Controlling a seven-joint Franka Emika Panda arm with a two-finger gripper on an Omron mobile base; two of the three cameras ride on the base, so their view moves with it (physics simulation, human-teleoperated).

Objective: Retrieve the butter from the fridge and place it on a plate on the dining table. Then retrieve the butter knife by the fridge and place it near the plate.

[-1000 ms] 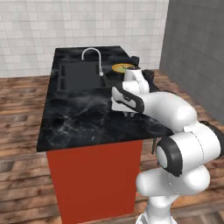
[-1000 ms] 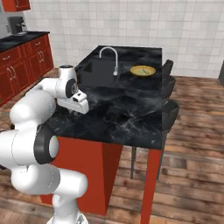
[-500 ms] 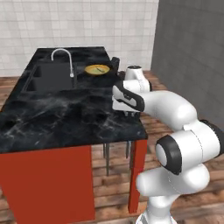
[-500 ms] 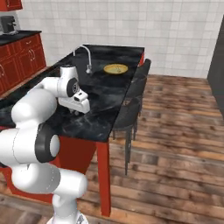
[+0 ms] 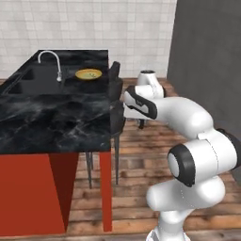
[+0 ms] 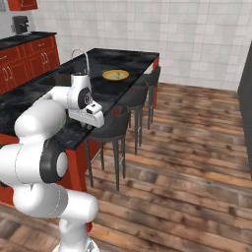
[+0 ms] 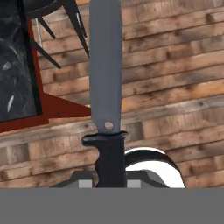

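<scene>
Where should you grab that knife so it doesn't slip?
By the black handle, coming from the end away from the blade and squeezing the handle's two sides. The handle is thicker than the flat, thin blade, and the cross-guard should stop a grip from sliding forward. The gripper is shut on the knife just there, with the blade pointing straight out ahead.

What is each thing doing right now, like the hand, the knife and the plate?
hand: shut on the butter knife
butter knife: held, blade pointing away from the hand, over the wood floor
plate: flat on the dining table, beside the tap
stools: upright along the table's edge
</scene>
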